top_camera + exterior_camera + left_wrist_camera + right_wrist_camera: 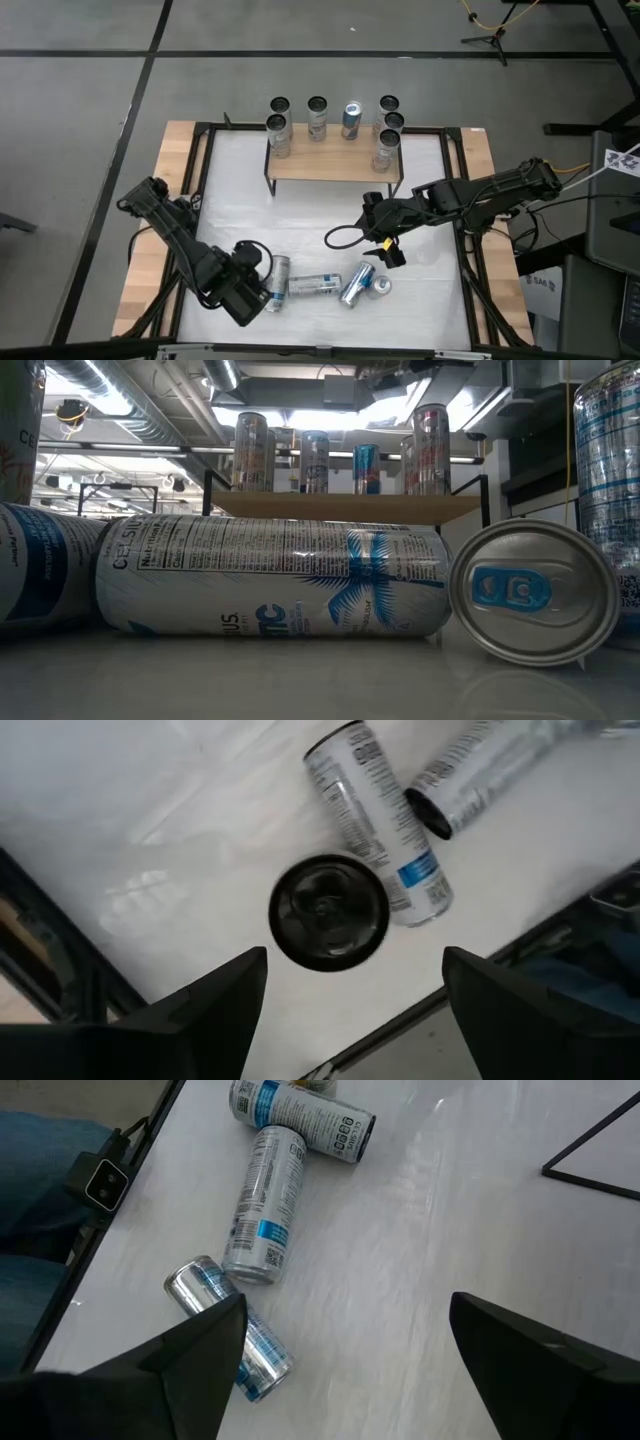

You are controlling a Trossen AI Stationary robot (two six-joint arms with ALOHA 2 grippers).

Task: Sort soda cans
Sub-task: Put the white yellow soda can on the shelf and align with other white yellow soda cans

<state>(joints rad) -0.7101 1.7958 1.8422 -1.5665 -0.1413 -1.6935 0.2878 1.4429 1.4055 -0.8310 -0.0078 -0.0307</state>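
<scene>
1. Seven soda cans (317,117) are standing upright on the wooden shelf (330,165), seemingly sorted.
2. About five cans (315,285) are lying or standing on the white table (300,215), waiting.
3. The left gripper (250,280) is hovering with fingers spread above an upright dark-topped can (328,912).
4. The right gripper (388,252) is hanging spread, holding nothing.

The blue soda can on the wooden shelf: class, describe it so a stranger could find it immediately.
Start at the low wooden shelf at the far edge of the white table. Seven slim aluminium cans stand upright there; in the back row of four, take the third from the left. That blue soda can alone has a blue body; its neighbours are silver.
</scene>
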